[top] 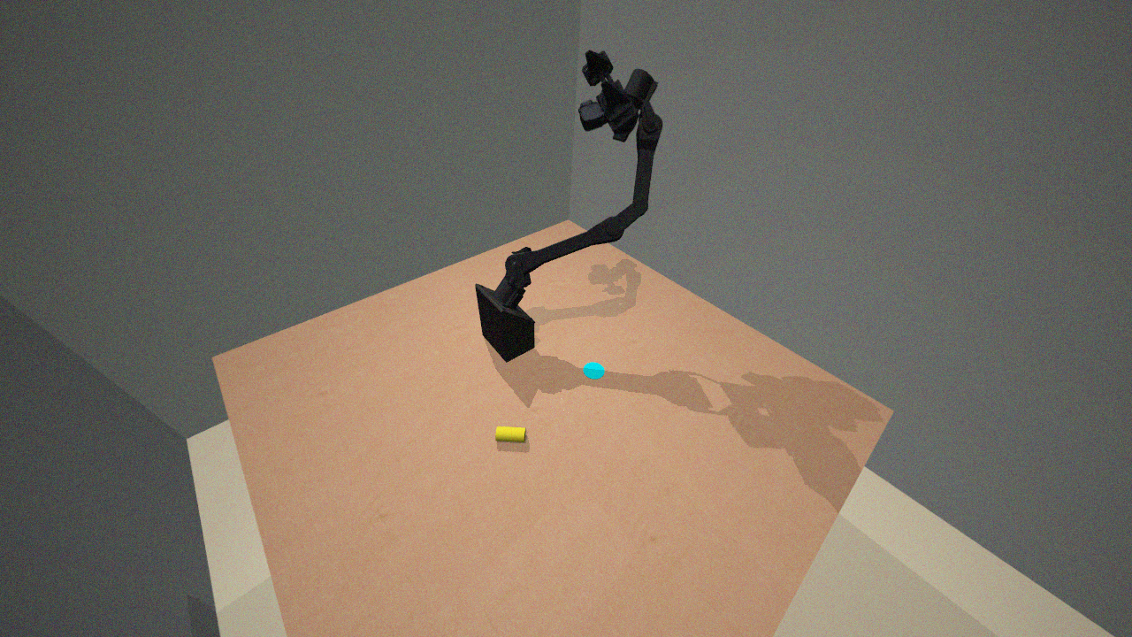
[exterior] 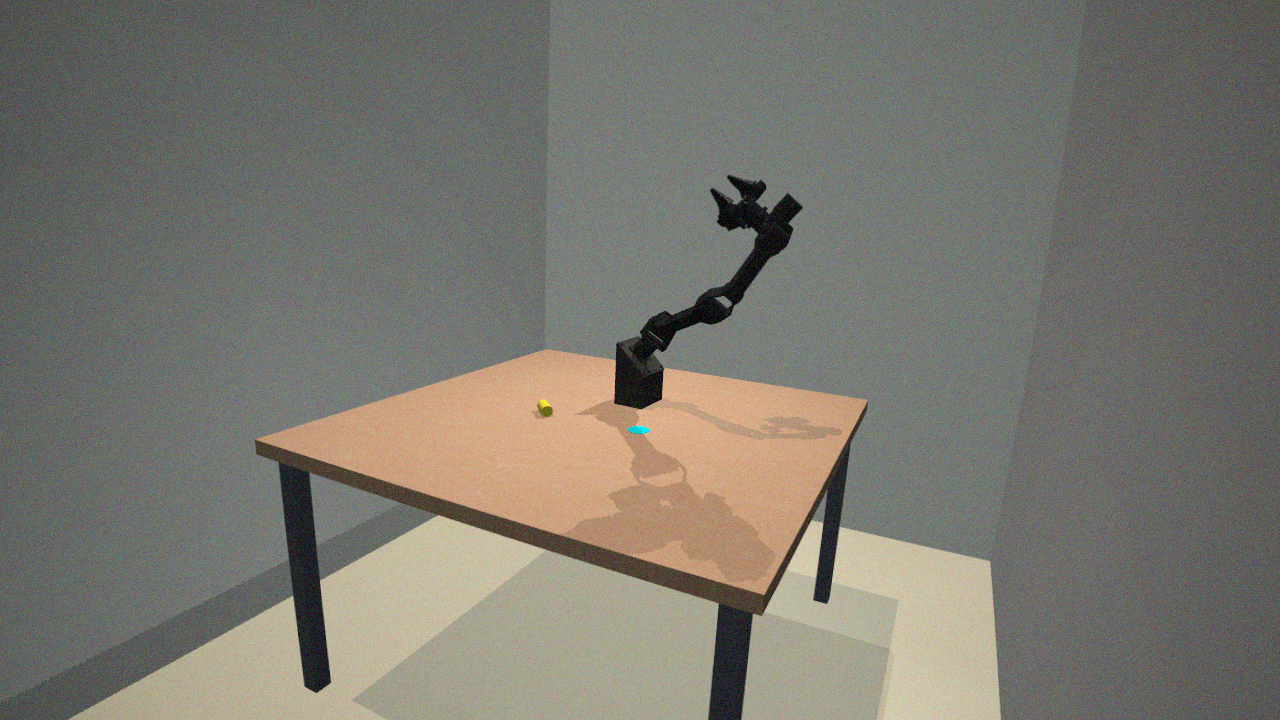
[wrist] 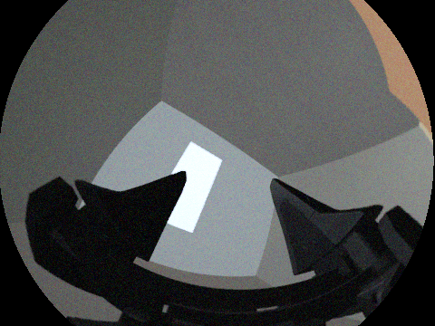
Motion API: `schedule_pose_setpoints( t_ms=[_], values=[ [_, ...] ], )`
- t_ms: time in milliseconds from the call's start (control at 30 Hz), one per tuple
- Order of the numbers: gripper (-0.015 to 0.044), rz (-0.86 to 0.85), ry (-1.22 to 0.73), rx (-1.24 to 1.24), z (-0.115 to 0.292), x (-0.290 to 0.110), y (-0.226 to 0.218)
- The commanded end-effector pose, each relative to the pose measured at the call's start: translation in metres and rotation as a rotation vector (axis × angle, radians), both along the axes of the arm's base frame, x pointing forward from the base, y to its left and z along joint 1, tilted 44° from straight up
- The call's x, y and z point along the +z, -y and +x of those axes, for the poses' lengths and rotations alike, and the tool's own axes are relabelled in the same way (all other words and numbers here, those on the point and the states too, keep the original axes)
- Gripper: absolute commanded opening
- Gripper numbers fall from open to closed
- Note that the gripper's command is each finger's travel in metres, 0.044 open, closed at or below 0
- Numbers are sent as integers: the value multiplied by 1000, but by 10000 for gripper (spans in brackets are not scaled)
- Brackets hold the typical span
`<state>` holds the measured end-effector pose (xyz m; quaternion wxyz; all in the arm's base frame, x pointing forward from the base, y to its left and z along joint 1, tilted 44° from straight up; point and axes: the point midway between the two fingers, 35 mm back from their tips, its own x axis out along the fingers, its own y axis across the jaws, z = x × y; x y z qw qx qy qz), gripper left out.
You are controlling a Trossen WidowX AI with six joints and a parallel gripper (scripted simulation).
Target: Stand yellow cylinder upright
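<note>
One arm (exterior: 716,304) rises from a black base (exterior: 638,374) mounted toward the back of the tabletop (exterior: 465,456), bending up and away so that its gripper (exterior: 735,201) hangs high in the air, well above the wood and well apart from everything on it. The jaws stand wide apart with nothing between them; in the wrist view the two dark fingers frame only grey wall, a pale patch with a bright white rectangle, and a sliver of orange-brown surface at the upper right edge.

The yellow tall cylinder (top: 510,433) lies on its side on the tabletop, in front of the base and off to one side of it, casting a small shadow beneath itself. In the exterior view it (exterior: 544,408) shows as a small yellow stub, left of the base; which way its axis points is hard to judge there, though from the top view it seems to lie roughly across the picture.

The cyan circle (top: 593,370) is a flat mark on the wood near the base, at the edge of the arm's shadow. Cylinder and circle are apart, with bare wood between them. From the exterior view the circle (exterior: 637,430) lies just in front of the base, to the right of the cylinder.
</note>
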<state>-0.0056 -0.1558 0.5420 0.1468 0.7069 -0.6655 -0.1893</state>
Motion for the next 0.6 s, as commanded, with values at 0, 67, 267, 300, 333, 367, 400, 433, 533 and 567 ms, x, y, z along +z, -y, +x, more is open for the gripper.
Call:
schedule_pose_setpoints(
  t_ms=[0,67,267,300,333,367,400,433,533,567],
  values=[
    [374,1,0,6,0,0,0],
    [321,7,-2,51,2,-3,3],
    [309,33,-92,157,-10,-14,22],
    [309,37,-111,170,-13,-16,25],
    [309,41,-129,183,-15,-18,29],
    [309,44,-148,196,-18,-20,33],
    [309,47,-167,210,-20,-22,36],
    [309,51,-186,223,-22,-25,40],
    [309,59,-244,266,-28,-32,52],
    [309,62,-264,280,-30,-35,56]
  ],
)
